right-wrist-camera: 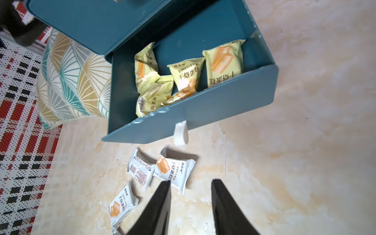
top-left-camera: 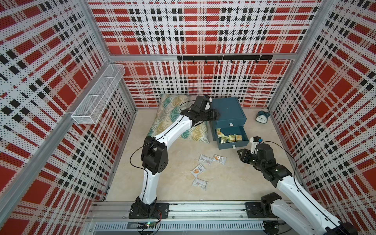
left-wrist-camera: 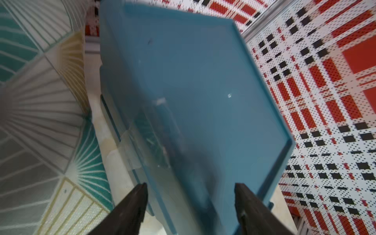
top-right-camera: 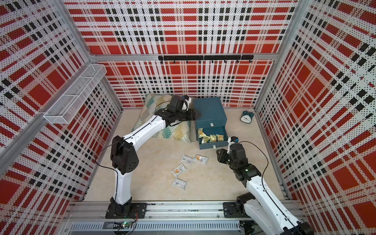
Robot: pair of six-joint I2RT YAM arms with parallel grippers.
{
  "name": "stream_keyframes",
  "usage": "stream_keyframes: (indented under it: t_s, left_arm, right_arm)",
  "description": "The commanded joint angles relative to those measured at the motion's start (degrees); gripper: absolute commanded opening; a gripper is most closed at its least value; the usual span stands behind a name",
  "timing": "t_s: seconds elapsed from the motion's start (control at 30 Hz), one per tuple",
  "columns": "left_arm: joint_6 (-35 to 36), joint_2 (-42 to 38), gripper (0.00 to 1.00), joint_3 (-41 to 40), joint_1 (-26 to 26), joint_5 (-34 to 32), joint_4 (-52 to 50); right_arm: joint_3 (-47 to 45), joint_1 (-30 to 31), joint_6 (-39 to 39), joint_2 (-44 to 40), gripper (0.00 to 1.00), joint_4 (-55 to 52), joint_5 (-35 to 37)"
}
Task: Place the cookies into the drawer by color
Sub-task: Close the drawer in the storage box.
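Note:
The teal drawer chest (top-left-camera: 227, 108) (top-right-camera: 210, 109) stands at the back, one drawer (right-wrist-camera: 203, 110) pulled out. Several yellow cookies (right-wrist-camera: 187, 75) (top-left-camera: 230, 138) lie inside that drawer. Several white cookies (top-left-camera: 212, 159) (top-right-camera: 179, 169) (right-wrist-camera: 173, 171) lie on the floor in front of it. My left gripper (top-left-camera: 216, 117) (left-wrist-camera: 191, 189) is at the chest's upper left edge, jaws open, the blurred top panel (left-wrist-camera: 193, 81) between them. My right gripper (top-left-camera: 241, 154) (right-wrist-camera: 190, 183) hovers low beside the white cookies, near the open drawer's handle (right-wrist-camera: 180, 134). Its jaws are narrowly open and empty.
A patterned cushion (top-left-camera: 175, 118) lies left of the chest, under my left arm. A teal alarm clock (top-left-camera: 262, 117) stands by the right wall. A wire basket (top-left-camera: 97, 97) hangs on the left wall and a black hook rail (top-left-camera: 223, 58) on the back wall.

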Motion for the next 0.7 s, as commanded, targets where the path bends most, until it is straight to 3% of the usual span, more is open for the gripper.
stream_keyframes:
  t_s: [0.0,0.67]
  left_arm:
    - [1.43,1.21,0.73,1.33,0.76,3.61,-0.66]
    - [2.04,0.69,0.71,-3.36,1.41,6.20,1.09]
  right_arm:
    - [-0.50,-1.20,0.57,2.53,0.40,6.75,-3.24]
    - [6.74,-1.95,8.69,27.48,0.37,31.79,1.03]
